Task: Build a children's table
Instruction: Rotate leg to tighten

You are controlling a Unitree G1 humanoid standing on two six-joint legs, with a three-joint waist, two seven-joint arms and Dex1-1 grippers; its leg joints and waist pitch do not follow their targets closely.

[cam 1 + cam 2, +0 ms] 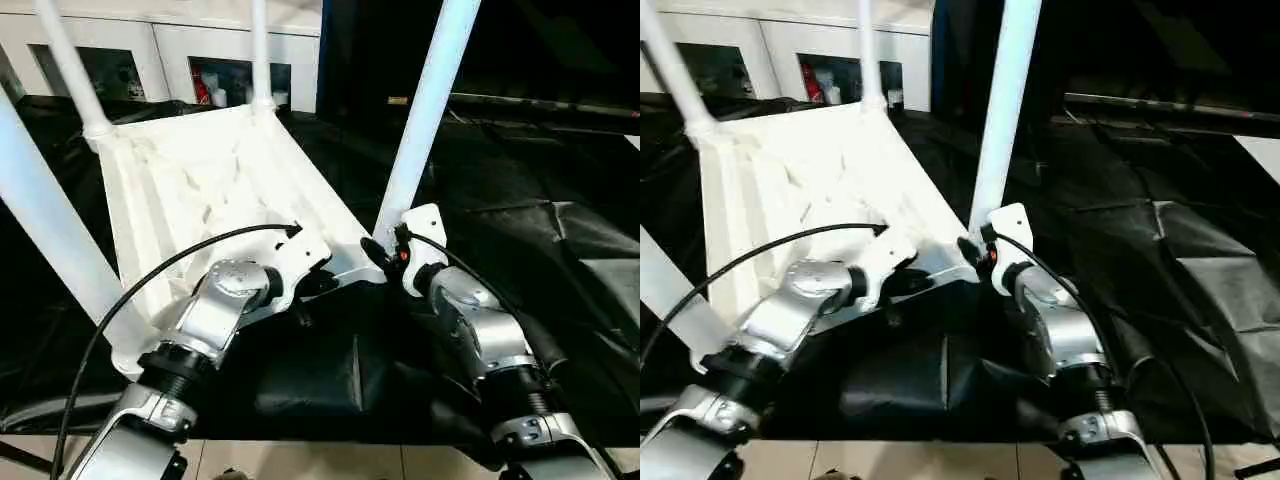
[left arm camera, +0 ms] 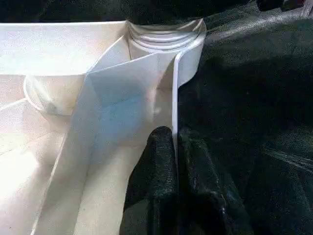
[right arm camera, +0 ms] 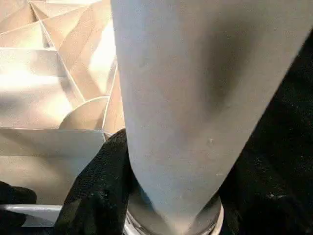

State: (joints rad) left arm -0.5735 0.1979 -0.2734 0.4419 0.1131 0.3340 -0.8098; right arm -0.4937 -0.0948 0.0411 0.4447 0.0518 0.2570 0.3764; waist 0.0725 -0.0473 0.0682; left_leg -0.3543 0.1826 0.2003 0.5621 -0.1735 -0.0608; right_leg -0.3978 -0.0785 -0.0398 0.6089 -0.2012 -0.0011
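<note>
I have the children's table (image 1: pixel 200 190) lying upside down on the black-covered tabletop (image 1: pixel 560 250), filling the left and centre of the head view, ribbed underside up. My left gripper (image 2: pixel 174 147) has its jaws pressed together on the thin rim wall of the top, just below the near-right corner socket. My right gripper (image 1: pixel 385 255) sits at the foot of the near-right leg (image 1: pixel 425 110), its jaws spread around the tube where it enters the socket.

To do this well, I judge I should keep the left pinch steady as an anchor, hold the leg upright in line with the socket, and seat it without levering sideways, since the plastic rim could flex.

Count: one top, four legs standing in their corners, two at the upper left and centre, one at the left edge, one under my right gripper.
</note>
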